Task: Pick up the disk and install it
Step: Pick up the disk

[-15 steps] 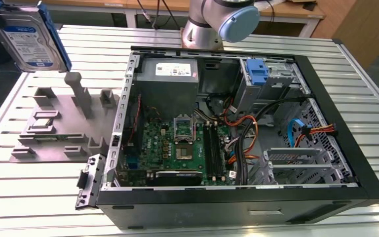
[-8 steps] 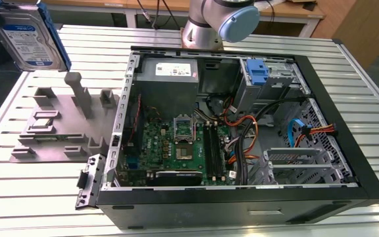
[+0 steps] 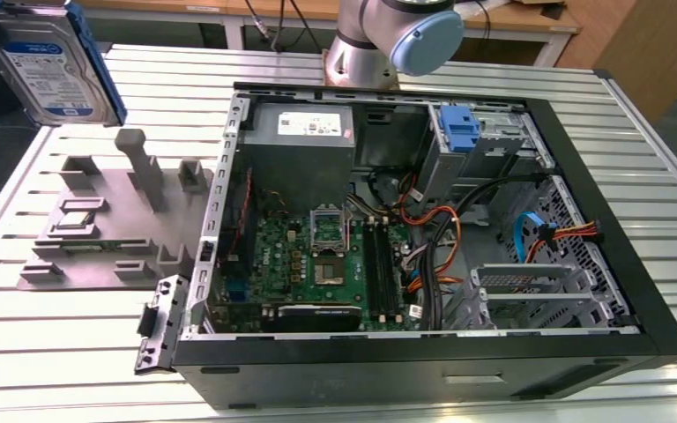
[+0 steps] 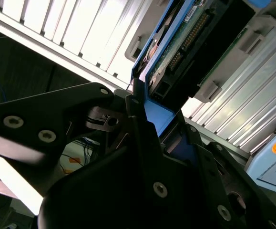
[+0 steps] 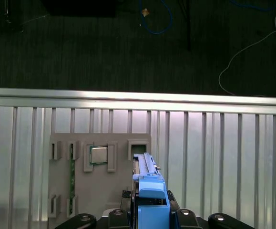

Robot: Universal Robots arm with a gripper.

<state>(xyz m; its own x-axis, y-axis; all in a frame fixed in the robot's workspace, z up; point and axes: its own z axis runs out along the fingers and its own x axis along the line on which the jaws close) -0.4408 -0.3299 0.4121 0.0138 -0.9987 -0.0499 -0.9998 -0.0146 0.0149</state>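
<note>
Disk (image 3: 47,63) above slatted metal table (image 3: 63,348)

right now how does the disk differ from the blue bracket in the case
The disk hangs clamped in the tool, above the table; the blue bracket sits inside the case. The disk is silver-grey with a label; the bracket is plain blue. Both have blue plastic.
</note>
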